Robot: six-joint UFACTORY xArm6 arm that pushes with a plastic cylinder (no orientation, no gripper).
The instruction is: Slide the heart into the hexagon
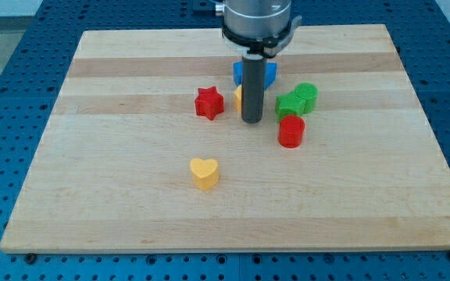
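A: State the position of the task object.

B: The yellow heart-shaped block [205, 172] lies alone on the pale wooden board [116, 203], toward the view's bottom, left of centre, well apart from all other blocks.

A: Next items, moving toward the view's top?

B: 1 red cylinder block [291, 131], then 1 red star-shaped block [208, 103] at the view's left and 2 green blocks [298, 99], touching each other, at the view's right.

A: Locate the rod.

B: My tip [251, 120] rests between the red star and the green pair. A yellow block [238, 97], shape not determinable, sits just behind the rod at its left. A blue block [269, 73] lies farther back, mostly hidden.

A: Gripper condition?

B: No gripper is fitted; the rod holds nothing and touches no heart.
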